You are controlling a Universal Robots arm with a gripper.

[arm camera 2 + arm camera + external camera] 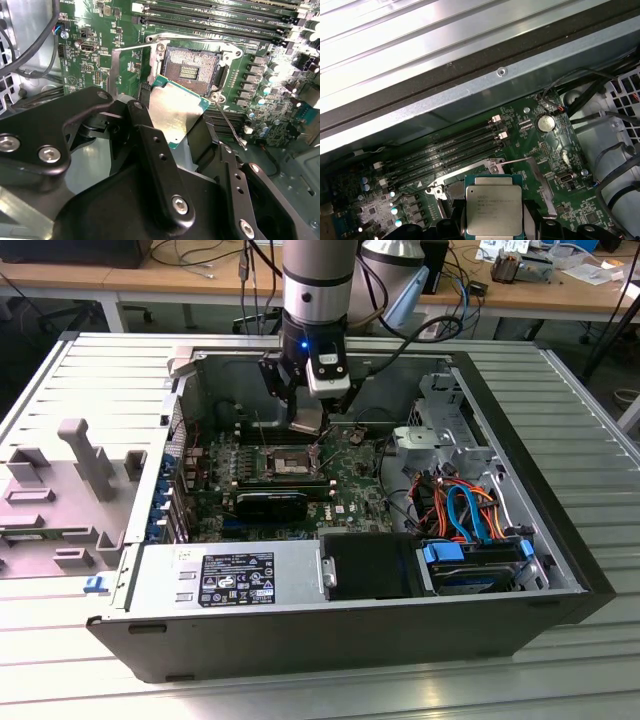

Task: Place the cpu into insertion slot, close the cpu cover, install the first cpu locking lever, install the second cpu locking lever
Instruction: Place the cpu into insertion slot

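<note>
Although the cpu point(175, 112) is in hand, none of the four steps is finished as far as the pictures show. The gripper point(176, 131) pinches the cpu by two opposite edges between its dark fingers point(152, 145), and the silver top faces up in the first wrist view. In the second wrist view the cpu hangs just above the slot point(192, 70), overlapping one corner of it but not seated, and the dark contact field in the slot's middle lies bare. The cover point(115, 67) stands raised at one side of the slot, so the opening is uncovered. A thin lever point(230, 124) juts free from the slot's opposite corner, unlatched; I cannot make out a second lever with any certainty. In the exterior view the gripper hovers over the slot, which sits in the green board point(350, 480) inside the open case point(330, 635). By my judgement the work stands late in the first step: the cpu has reached the slot but is neither set down nor let go, and the cover and both levers remain undone.
</note>
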